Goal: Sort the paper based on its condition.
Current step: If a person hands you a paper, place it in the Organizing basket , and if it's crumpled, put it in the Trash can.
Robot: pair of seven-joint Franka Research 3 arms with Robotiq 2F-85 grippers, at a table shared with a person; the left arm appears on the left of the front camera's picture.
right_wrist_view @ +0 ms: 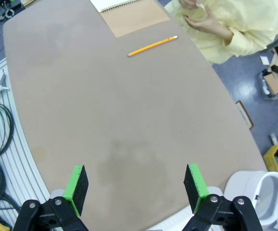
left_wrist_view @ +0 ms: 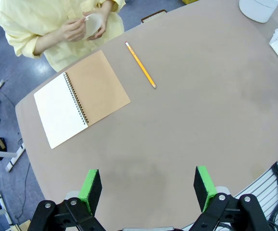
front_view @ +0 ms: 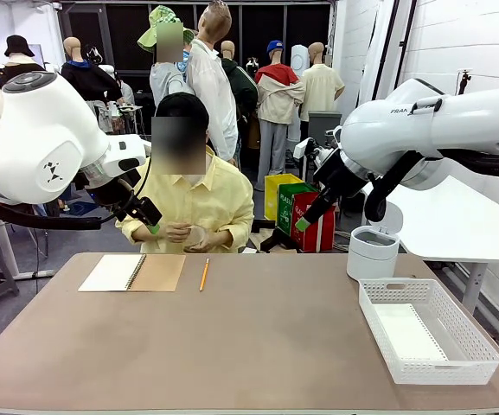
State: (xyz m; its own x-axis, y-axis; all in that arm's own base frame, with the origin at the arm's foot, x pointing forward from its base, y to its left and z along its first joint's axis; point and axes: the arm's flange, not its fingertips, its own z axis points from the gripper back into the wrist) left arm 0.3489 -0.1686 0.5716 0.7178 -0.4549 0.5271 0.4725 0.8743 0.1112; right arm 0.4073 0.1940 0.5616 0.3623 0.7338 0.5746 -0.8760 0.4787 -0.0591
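The person across the table holds a small white piece of paper in both hands, close to the chest; it looks bent or crumpled in the left wrist view. My left gripper hangs open high over the near table edge, with nothing between its green pads. It is raised at the left of the front view. My right gripper is open and empty too, high above the table, and shows raised at the right. Both are far from the paper.
An open spiral notebook with a tan cover lies at the far left, a yellow pencil beside it. A white lidded bin stands far right. A white mesh basket sits front right; something flat and white seems to lie in it.
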